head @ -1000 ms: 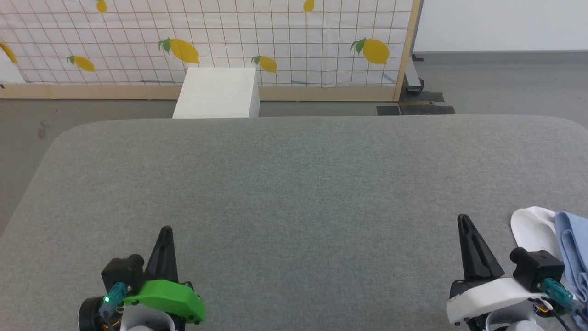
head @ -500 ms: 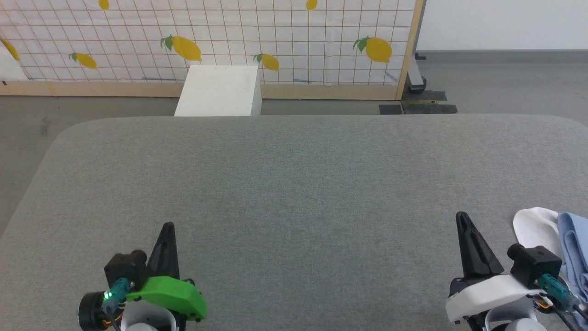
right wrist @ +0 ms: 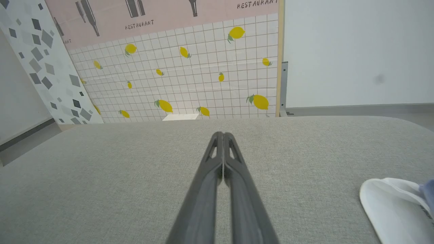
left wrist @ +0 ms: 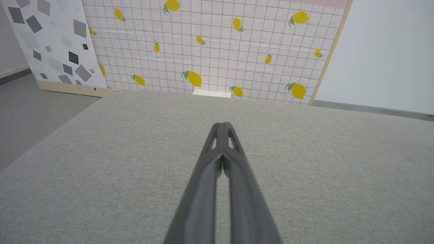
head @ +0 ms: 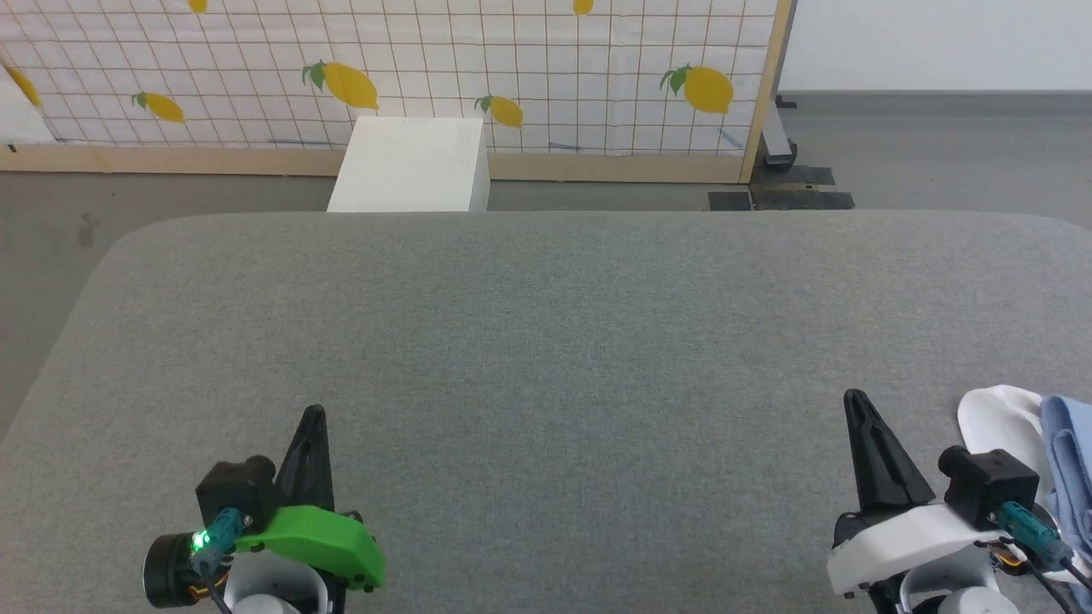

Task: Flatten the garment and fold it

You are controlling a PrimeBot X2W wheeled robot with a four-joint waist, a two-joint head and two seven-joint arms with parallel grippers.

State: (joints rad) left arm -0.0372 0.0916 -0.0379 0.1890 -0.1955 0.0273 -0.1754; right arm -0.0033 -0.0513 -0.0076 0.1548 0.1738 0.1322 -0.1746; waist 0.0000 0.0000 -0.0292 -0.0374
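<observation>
I judged the task unstarted. The shirt [head: 1066, 443] lay rumpled on the right of the worktop [head: 546, 341], just beside my right gripper [head: 857, 409]. That and my left gripper [head: 313, 422] were pressed together, empty. Flattening and folding remained.

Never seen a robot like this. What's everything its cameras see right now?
garment: one, light blue with a white part, bunched at the table's near right edge, right of the right gripper
table: one, grey fabric top, across the foreground
box: one, white, on the floor past the table's far edge
screen: one, white grid with yellow lemons, wood-framed, behind the box
panel: one, white with grey diamonds, left of the screen
poster: one, pink, lettered RESTAURANT, above the screen
floor: grey, around the table
left gripper: one, dark fingers shut, green cover, near left
right gripper: one, dark fingers shut, white cover, near right
</observation>
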